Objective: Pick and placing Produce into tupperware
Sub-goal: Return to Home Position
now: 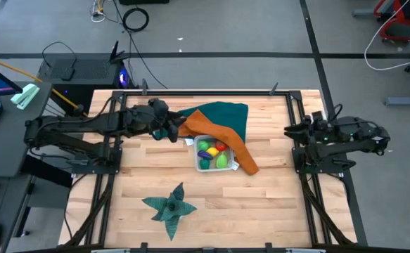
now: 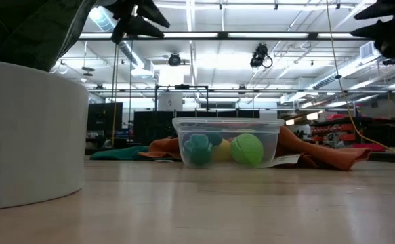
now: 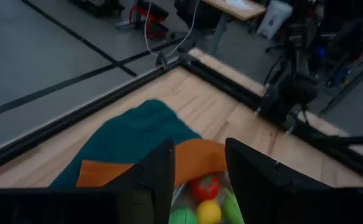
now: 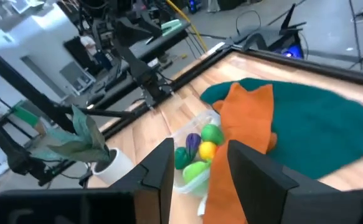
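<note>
Several produce (image 1: 212, 152) pieces are lying inside the tupperware (image 1: 197, 160). Left gripper (image 1: 171, 132) is hovering released just beside it. Right gripper (image 1: 289, 131) is hanging released at the counter's (image 1: 261, 204) right side.

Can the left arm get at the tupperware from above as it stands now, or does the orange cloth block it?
Probably yes. The left claw hangs open close beside the tupperware; the orange cloth runs along one edge, and the produce inside shows uncovered.

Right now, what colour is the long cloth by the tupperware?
Orange; the long cloth shows best in the high view.
</note>
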Motion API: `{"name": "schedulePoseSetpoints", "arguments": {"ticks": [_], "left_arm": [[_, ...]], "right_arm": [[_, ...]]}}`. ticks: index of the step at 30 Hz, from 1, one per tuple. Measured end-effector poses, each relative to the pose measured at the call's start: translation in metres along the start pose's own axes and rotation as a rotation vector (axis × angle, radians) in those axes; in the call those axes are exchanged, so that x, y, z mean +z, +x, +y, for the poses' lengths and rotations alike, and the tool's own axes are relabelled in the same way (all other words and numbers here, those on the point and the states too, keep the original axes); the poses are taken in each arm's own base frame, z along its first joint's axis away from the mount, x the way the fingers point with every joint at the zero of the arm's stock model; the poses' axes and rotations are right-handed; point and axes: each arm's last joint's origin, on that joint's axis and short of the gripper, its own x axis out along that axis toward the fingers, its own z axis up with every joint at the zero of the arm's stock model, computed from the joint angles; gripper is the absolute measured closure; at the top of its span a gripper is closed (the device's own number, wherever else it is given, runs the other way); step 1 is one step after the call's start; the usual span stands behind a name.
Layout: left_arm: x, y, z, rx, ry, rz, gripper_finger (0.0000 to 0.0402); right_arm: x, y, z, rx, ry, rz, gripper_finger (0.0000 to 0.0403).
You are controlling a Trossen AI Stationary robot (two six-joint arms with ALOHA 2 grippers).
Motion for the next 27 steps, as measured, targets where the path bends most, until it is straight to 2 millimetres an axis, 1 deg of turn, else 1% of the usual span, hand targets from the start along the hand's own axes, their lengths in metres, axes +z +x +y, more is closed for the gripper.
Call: {"name": "schedulePoseSetpoints", "arguments": {"ticks": [3, 12, 20, 27], "left_arm": [[-0.003, 0.0, 0.001, 0.011, 0.01, 0.028, 0.026], [-0.004, 0.0, 0.002, 0.016, 0.009, 0.036, 0.0269], [-0.004, 0.0, 0.001, 0.013, -0.012, 0.039, 0.027], [-0.005, 0.0, 0.001, 0.016, -0.013, 0.043, 0.0269]], "right_arm": [[-0.014, 0.011, -0.005, 0.001, 0.024, 0.013, 0.0289], [-0.039, 0.041, -0.009, 0.023, 0.029, 0.001, 0.0289], [-0.048, 0.052, -0.011, 0.044, 0.041, -0.021, 0.0293], [-0.059, 0.062, -0.016, 0.013, 0.04, -0.046, 0.0304]]}}
